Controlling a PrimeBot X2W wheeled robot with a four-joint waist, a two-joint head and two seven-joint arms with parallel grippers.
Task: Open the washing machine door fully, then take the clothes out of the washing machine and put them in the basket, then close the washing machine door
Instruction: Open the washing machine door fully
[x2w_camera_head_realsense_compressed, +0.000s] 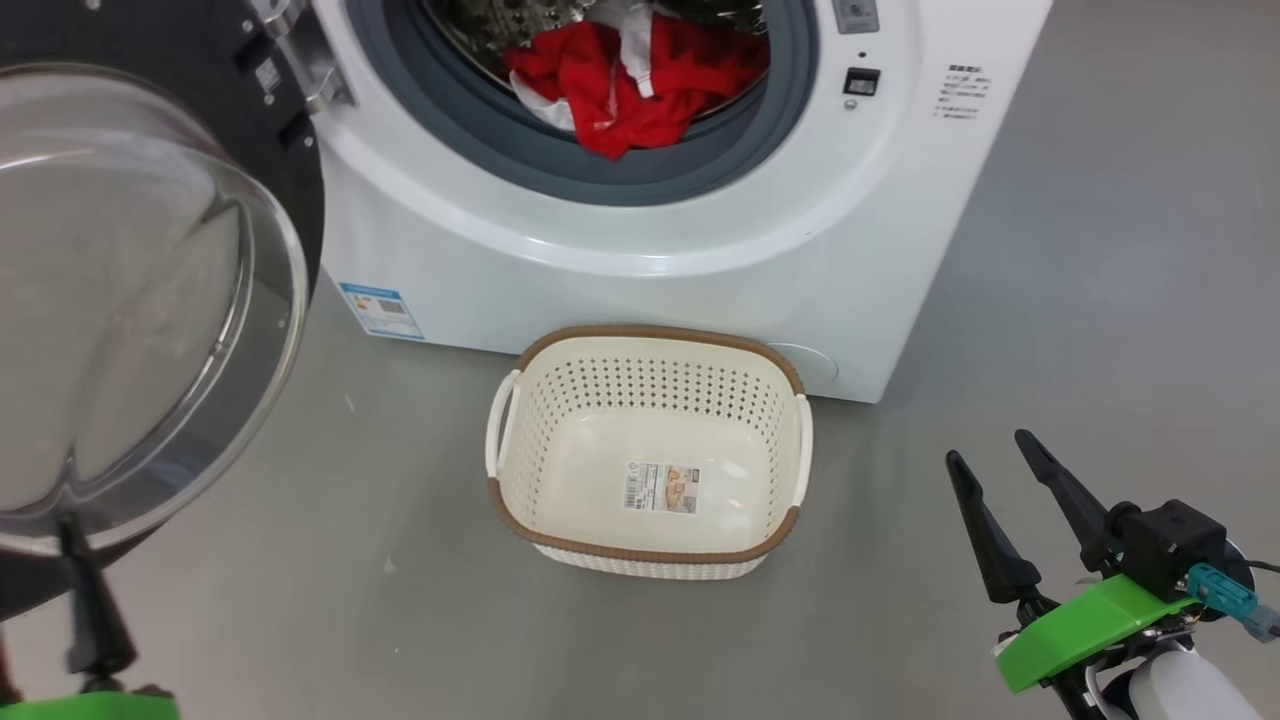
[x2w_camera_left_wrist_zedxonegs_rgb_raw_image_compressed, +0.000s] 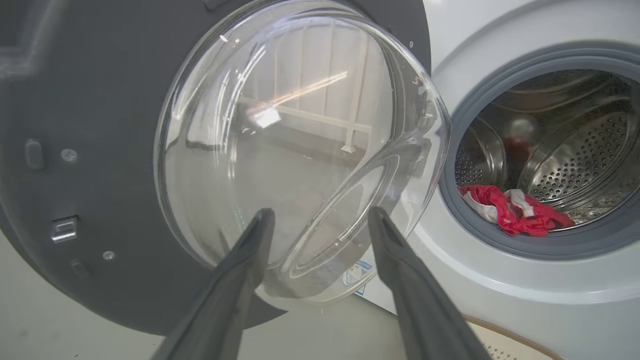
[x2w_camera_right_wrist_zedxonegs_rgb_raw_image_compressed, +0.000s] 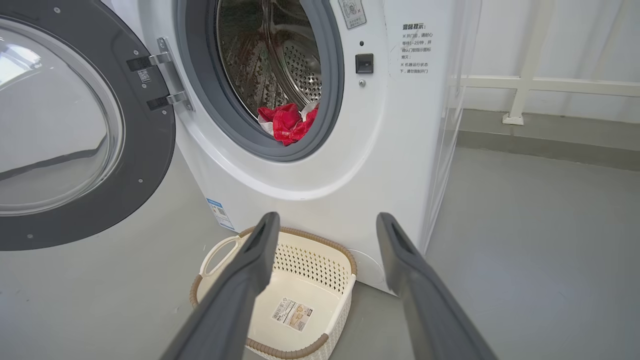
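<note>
Your washing machine door (x2w_camera_head_realsense_compressed: 130, 300) stands open to the left on its hinge. Its inner face is turned toward you, with the clear glass bowl bulging out from the black rim. Your left gripper (x2w_camera_left_wrist_zedxonegs_rgb_raw_image_compressed: 320, 212) sits low in front of that glass, its 2 fingers spread wide with nothing between them. You cannot tell from these views whether a fingertip touches the glass.

The clothes (x2w_camera_head_realsense_compressed: 620, 90) lie inside the washing machine (x2w_camera_head_realsense_compressed: 620, 290) at the front of the steel drum (x2w_camera_left_wrist_zedxonegs_rgb_raw_image_compressed: 575, 145). They form a red bundle with white patches, and the lower edge hangs over the grey gasket (x2w_camera_head_realsense_compressed: 560, 160).

The basket (x2w_camera_head_realsense_compressed: 660, 335) stands upright on the grey floor (x2w_camera_head_realsense_compressed: 1050, 330), just in front of the machine and below its opening. Its bottom is bare around a label sticker (x2w_camera_head_realsense_compressed: 660, 487).

Your right gripper (x2w_camera_head_realsense_compressed: 990, 450) hangs above the floor to the right of the basket and apart from it. Its 2 fingers are parted, hold nothing and point toward the machine. A blue label sticker (x2w_camera_head_realsense_compressed: 380, 310) shows low on the machine's front, near the door's lower edge.
</note>
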